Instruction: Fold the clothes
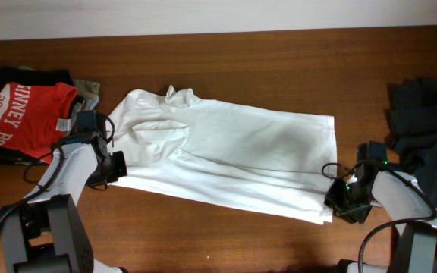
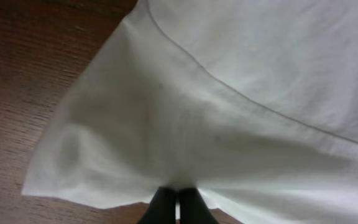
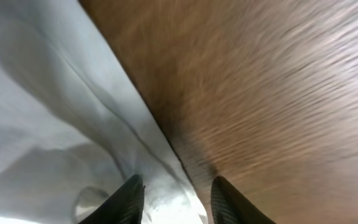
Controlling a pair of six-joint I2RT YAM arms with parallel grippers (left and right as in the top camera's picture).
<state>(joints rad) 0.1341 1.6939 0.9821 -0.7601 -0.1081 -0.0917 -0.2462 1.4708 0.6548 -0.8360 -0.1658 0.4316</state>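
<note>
The white shirt (image 1: 226, 155) lies spread across the middle of the wooden table, folded lengthwise, with its neck end at the left. My left gripper (image 1: 117, 167) is at the shirt's left lower edge and is shut on a pinch of its fabric (image 2: 179, 180). My right gripper (image 1: 332, 201) is at the shirt's lower right corner. Its fingers (image 3: 174, 199) are open and straddle the hem edge (image 3: 135, 143), with white cloth between them and bare wood to the right.
A red shirt with white lettering (image 1: 21, 114) lies on a pile at the far left. A heap of dark clothes (image 1: 423, 114) lies at the far right. The table's front edge runs below both arms.
</note>
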